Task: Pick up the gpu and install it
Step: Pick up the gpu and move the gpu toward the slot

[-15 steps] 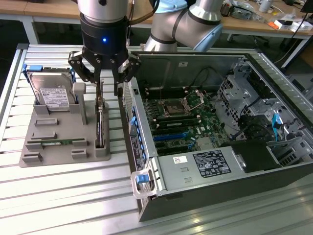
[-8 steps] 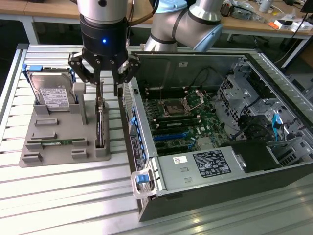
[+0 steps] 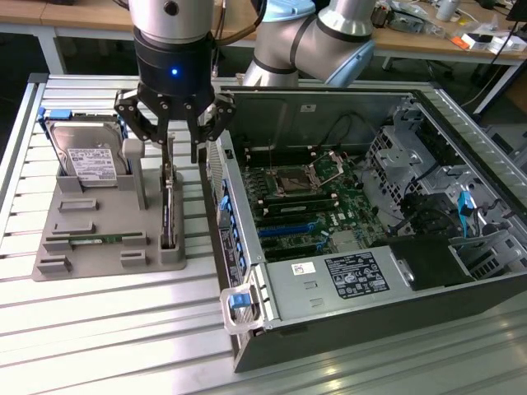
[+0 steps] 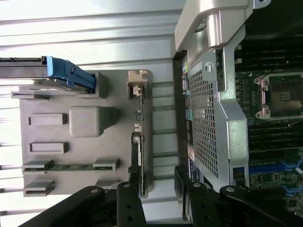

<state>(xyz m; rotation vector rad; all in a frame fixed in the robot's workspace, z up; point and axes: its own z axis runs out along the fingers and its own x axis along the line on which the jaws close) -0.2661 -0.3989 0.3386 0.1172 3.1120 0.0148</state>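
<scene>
Hand part open above gpu — hard drive label illegible.

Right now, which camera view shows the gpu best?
The exterior view: the gpu stands on edge in the gray holder, its height and side face visible below the open gripper. The wrist view looks straight down on it, so the gpu is just a thin edge along the holder.

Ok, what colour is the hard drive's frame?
Blue. The hard drive's frame shows best in the wrist view.
</scene>
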